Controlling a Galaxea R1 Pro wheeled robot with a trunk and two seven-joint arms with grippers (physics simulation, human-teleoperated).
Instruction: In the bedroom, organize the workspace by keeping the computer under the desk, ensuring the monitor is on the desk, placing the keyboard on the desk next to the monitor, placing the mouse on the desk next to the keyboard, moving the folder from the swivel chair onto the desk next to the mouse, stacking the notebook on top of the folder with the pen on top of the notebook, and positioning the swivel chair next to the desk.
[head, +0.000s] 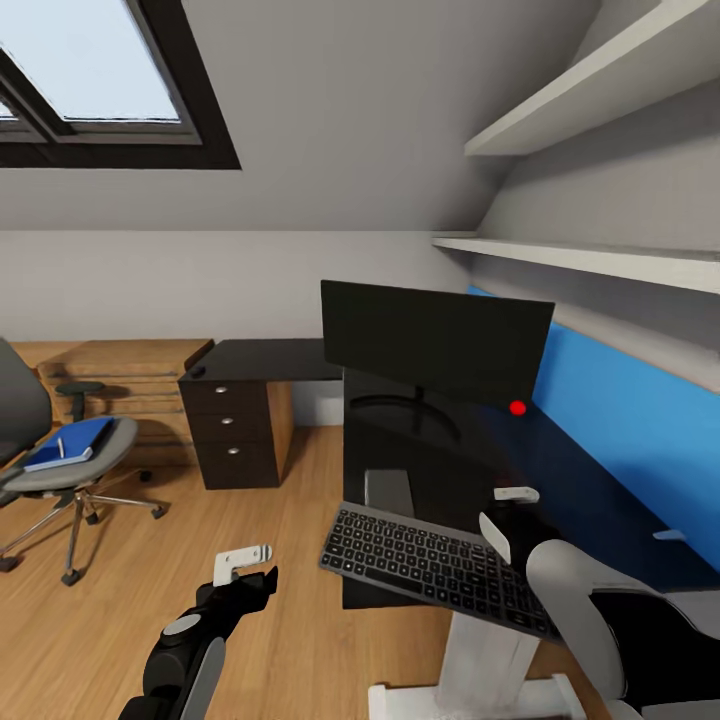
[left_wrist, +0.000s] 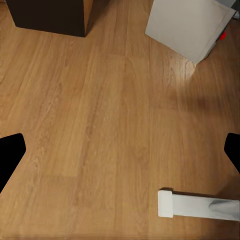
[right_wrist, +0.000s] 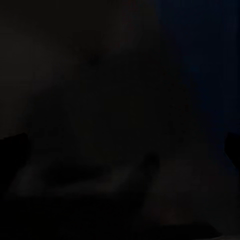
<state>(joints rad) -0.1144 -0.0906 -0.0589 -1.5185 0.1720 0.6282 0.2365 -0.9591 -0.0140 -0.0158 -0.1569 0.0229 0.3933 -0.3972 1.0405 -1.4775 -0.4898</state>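
1. Head view: the slim dark keyboard with grey keys (head: 440, 562) is seen lying on the near edge of the glossy black desk (head: 400, 455), overhanging it slightly, in front of the wide black monitor on its thin curved stand (head: 435, 345).
2. The right gripper (head: 505, 515) is held over the desk just beside the keyboard's far right corner, its white fingers spread apart with nothing between them.
3. The left gripper (head: 243, 562) is held over the wooden floor (head: 130, 620), left of the desk and apart from the keyboard (whether its fingers are parted cannot be told here).
4. At far left, the bright blue folder (head: 70, 444) is seen on the grey padded swivel chair (head: 62, 470), a slim white pen (head: 60, 447) lying on it, well apart from both grippers.
5. Left wrist view: the floor, a white desk foot (left_wrist: 197, 205) and the light grey computer case (left_wrist: 190, 25) are shown; dark fingertips (left_wrist: 10, 155) sit wide apart at the frame edges.
6. Right wrist view: the picture is nearly black, and nothing can be told apart.
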